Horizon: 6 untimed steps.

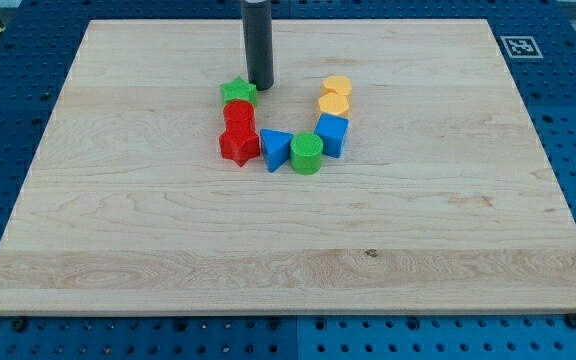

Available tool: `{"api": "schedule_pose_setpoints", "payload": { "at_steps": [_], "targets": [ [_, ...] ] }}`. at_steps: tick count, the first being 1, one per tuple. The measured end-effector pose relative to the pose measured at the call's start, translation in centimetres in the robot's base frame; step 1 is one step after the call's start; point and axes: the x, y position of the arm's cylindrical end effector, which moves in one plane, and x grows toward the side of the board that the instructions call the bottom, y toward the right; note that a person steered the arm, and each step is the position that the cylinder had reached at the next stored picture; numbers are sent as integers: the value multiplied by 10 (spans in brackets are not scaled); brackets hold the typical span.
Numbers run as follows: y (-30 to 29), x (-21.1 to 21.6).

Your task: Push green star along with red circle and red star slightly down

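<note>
The green star (237,92) lies at the top of a short column, with the red circle (239,116) just below it and touching, and the red star (239,144) below that. My tip (261,85) stands just to the right of the green star's upper edge, very close to it or touching it.
A blue triangle (275,149), a green circle (306,153) and a blue cube (332,134) curve to the right from the red star. Two yellow blocks (335,96) stand above the blue cube. All lie on the wooden board (288,250).
</note>
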Motion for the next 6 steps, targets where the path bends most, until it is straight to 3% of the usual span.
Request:
{"api": "schedule_pose_setpoints", "payload": {
  "at_steps": [3, 6],
  "targets": [
    [-32, -15],
    [12, 28]
  ]
}}
